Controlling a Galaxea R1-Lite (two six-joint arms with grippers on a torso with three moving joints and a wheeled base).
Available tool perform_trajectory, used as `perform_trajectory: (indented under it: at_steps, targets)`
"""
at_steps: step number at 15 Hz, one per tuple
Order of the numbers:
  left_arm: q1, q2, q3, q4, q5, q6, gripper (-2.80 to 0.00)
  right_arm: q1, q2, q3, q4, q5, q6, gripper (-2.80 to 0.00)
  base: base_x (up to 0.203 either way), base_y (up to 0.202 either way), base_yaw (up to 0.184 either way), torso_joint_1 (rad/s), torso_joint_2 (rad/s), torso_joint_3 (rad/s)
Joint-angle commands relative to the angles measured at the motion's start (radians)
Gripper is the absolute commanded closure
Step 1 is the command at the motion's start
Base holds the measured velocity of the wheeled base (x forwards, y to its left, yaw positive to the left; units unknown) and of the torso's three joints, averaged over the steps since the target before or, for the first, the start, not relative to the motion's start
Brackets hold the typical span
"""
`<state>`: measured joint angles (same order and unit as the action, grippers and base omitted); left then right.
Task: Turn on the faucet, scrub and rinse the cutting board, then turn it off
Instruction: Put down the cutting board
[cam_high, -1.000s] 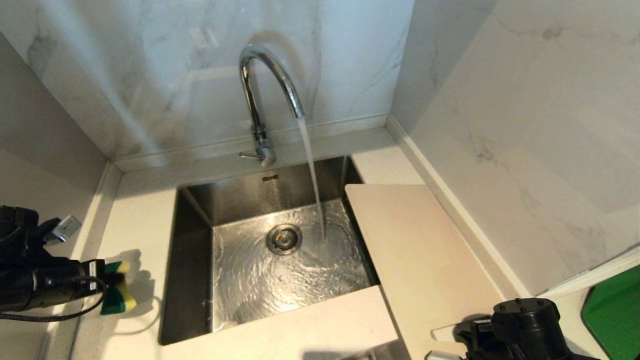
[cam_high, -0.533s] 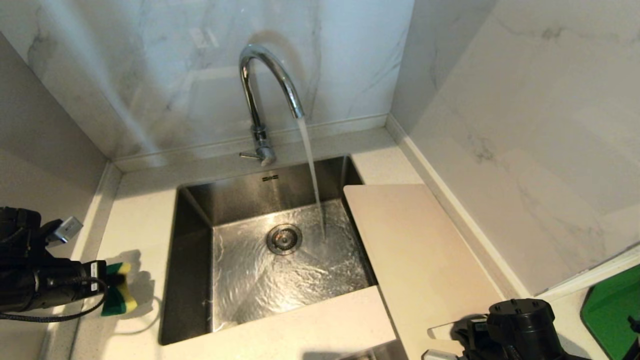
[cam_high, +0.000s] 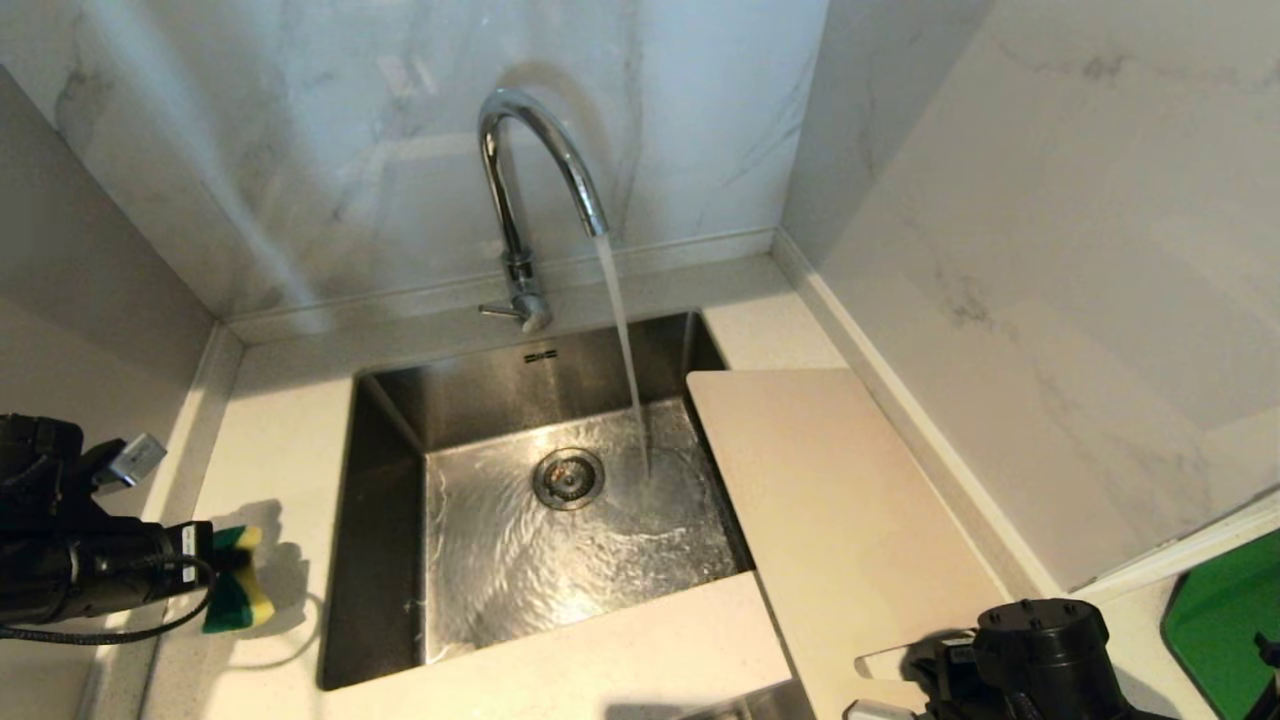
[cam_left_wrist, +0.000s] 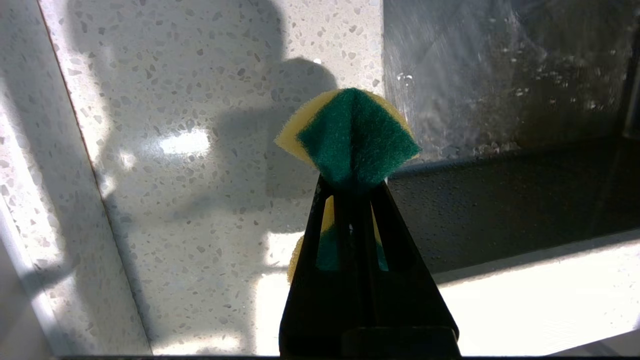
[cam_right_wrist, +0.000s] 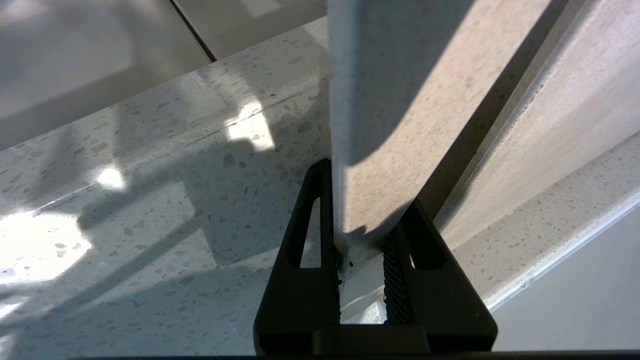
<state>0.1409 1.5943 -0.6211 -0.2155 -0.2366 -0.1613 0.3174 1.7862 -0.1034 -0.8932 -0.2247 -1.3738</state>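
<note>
Beige cutting board (cam_right_wrist: 395, 125) sits clamped in right gripper (cam_right_wrist: 361, 250).

Behind the square steel sink (cam_high: 390, 480), at the wall: tall chrome gooseneck faucet (cam_high: 520, 200), spout arched over the basin. On the speckled stone counter (cam_high: 280, 430) right of the sink: large pale beige rectangular cutting board (cam_high: 840, 520), left edge overhanging the basin, near edge between the right gripper's (cam_right_wrist: 362, 235) fingers. Left of the sink, above the counter: yellow-and-green scrubbing sponge (cam_high: 235, 590), pinched in the left gripper (cam_left_wrist: 352, 192).
</note>
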Motion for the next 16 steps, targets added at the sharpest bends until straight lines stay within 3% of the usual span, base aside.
perform_trajectory:
  at_steps: [1, 12, 16]
  targets:
    - [0.002, 0.003, -0.002, -0.002, -0.001, -0.001, 0.00, 0.000, -0.001, 0.001, -0.003, 0.001, -0.008, 0.00, 0.000, 0.000, 0.000, 0.000, 0.00, 0.000]
    - [0.002, 0.003, -0.002, -0.002, -0.001, -0.001, 0.00, 0.003, -0.025, 0.004, -0.003, -0.017, -0.008, 0.00, 0.000, 0.000, 0.000, 0.000, 0.00, 0.000]
    - [0.002, 0.003, -0.002, -0.002, -0.001, -0.001, 0.00, 0.003, -0.022, -0.001, -0.001, -0.010, 0.028, 0.00, 0.000, 0.000, 0.000, 0.000, 0.00, 0.000]
